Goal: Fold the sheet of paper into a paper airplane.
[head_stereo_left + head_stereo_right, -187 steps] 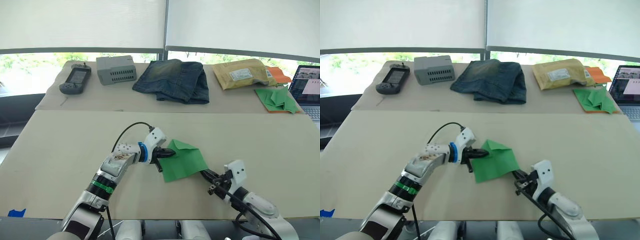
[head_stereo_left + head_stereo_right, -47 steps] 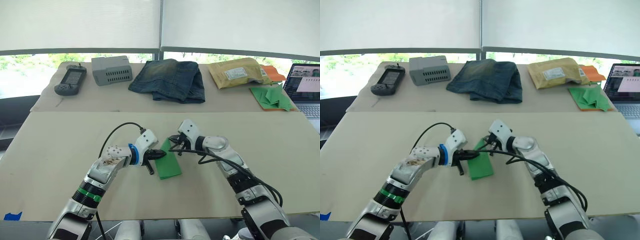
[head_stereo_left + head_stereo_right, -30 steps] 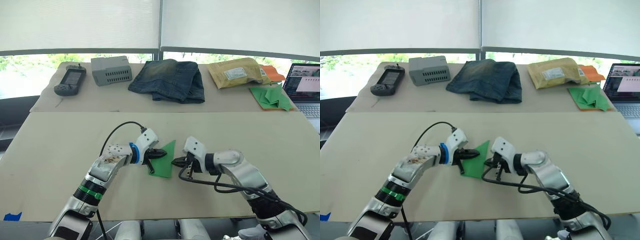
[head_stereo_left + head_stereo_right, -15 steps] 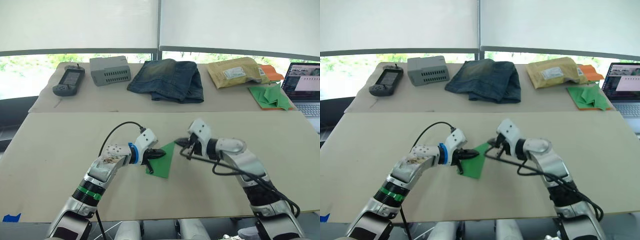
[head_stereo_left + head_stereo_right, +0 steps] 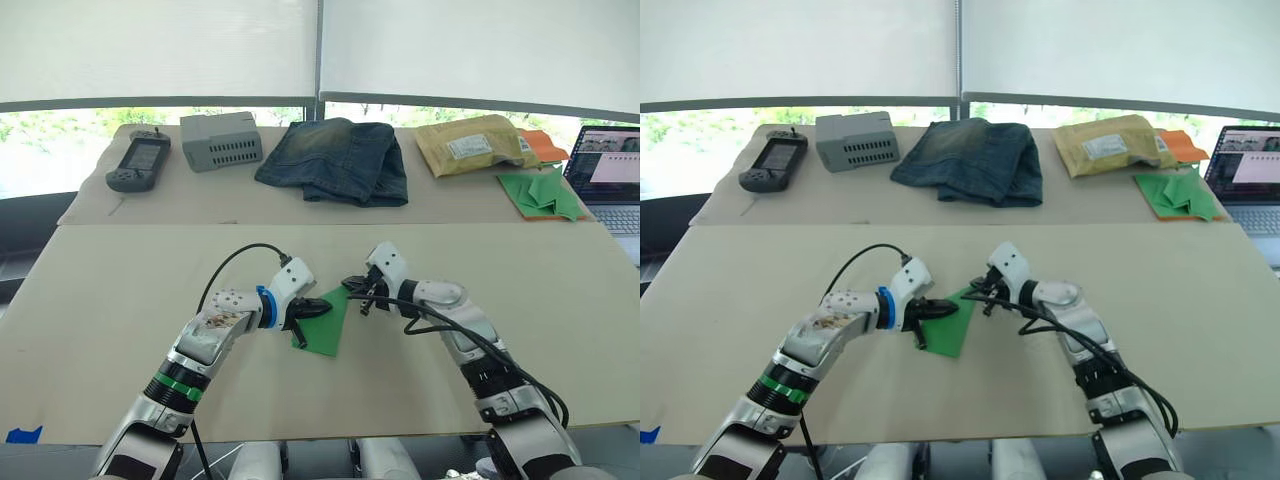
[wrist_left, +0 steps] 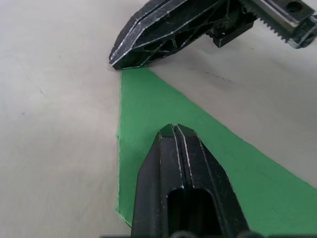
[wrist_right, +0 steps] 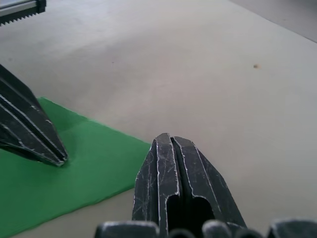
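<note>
- Beige table (image 5: 120, 290) in the foreground carries the folded green sheet of paper (image 5: 322, 325), a pointed wedge lying flat near its middle.
- Left gripper (image 5: 318, 309) has its two black fingers pressed together, tips resting on top of the paper; the left wrist view shows those closed fingers (image 6: 181, 168) lying on the green surface (pressing, not pinching an edge).
- Right gripper (image 5: 352, 284) is likewise closed, its tip at the paper's pointed far corner; the left wrist view puts it right against that apex (image 6: 130, 69), which the head views leave unclear.
- Right wrist view shows the right gripper's shut fingers (image 7: 173, 173) just past the paper's edge, over bare table, with the left gripper's tip (image 7: 34, 134) on the green.
- Compared with half a second ago, the right gripper has moved closer to the corner; the paper has not shifted.
- Farther back: a handheld console (image 5: 138, 161), a grey box (image 5: 222, 139), folded jeans (image 5: 335, 160), a padded envelope (image 5: 478, 144), a heap of green paper pieces (image 5: 543, 192) and a laptop (image 5: 610, 172).
</note>
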